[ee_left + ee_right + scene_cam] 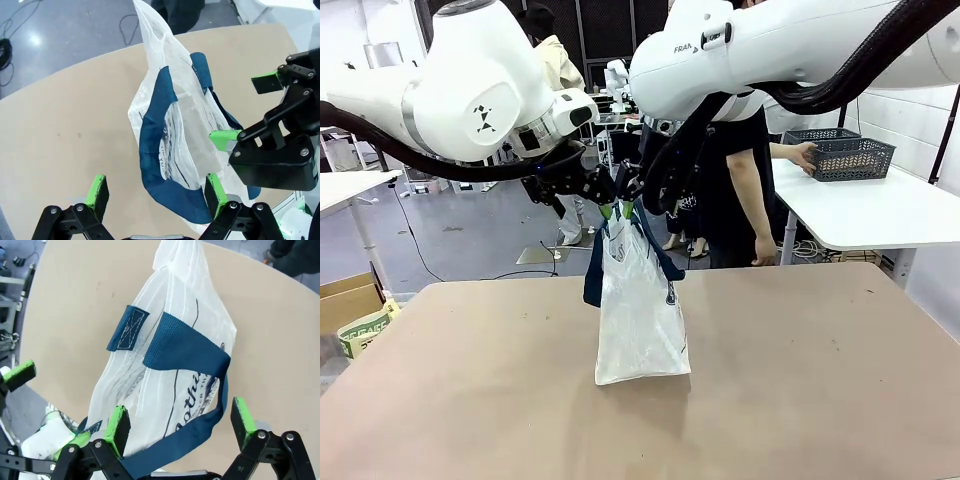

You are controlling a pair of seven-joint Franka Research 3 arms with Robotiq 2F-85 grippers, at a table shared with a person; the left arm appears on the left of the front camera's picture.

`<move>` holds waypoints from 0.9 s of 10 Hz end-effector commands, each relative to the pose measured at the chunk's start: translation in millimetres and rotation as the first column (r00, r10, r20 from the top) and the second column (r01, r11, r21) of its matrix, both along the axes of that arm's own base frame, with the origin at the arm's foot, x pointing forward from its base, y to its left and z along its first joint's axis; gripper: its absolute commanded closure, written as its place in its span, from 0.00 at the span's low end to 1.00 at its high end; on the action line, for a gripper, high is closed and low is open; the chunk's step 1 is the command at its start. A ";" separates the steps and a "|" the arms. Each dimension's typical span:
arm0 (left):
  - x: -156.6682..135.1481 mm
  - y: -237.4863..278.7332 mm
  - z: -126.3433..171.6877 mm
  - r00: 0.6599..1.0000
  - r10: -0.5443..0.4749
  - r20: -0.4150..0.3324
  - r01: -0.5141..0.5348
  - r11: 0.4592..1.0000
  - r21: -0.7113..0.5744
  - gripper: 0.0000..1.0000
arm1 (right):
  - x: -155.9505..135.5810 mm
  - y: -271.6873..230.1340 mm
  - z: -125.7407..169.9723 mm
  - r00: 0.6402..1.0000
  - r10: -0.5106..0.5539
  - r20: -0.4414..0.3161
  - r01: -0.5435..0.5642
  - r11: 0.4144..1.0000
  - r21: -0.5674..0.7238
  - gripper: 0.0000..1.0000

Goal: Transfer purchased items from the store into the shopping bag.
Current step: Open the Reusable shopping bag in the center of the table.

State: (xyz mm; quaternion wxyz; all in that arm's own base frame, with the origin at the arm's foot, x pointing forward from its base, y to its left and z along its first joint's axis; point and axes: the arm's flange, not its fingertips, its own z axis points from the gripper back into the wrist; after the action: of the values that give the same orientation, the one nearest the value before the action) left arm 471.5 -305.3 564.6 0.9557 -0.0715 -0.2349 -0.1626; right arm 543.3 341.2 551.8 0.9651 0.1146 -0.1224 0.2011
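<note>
Front cam at bench (800, 400) near side, facing across at person (738, 190). Both wrist cams look down, close on bag (640, 320); all three views share it.

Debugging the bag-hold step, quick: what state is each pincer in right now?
Left pincer: open, a navy strap of the shopping bag loose between its jaws.
Right pincer: open, a navy strap between its jaws, unclamped.
</note>
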 end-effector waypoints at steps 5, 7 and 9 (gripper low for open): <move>9.5 -12.7 -16.4 0.998 -0.019 -0.057 0.016 0.999 -0.052 0.00 | 16.7 4.7 -6.3 0.998 -0.037 -0.049 0.036 0.999 -0.018 0.00; 13.5 -12.7 -22.1 0.998 -0.029 -0.062 0.026 0.999 -0.042 0.00 | 18.6 3.6 -10.9 0.998 -0.033 -0.056 0.031 0.999 -0.026 0.00; 6.1 -12.4 -22.3 0.999 -0.008 -0.051 0.007 1.000 -0.025 0.00 | 20.2 -0.3 -19.5 0.997 0.072 -0.022 -0.073 0.995 -0.069 0.11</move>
State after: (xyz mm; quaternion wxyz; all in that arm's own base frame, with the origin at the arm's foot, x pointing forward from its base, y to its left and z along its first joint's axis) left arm 480.0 -318.5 538.7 0.9604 -0.0879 -0.2090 -0.1618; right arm 559.0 342.6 534.1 0.9674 0.1085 -0.1006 0.2056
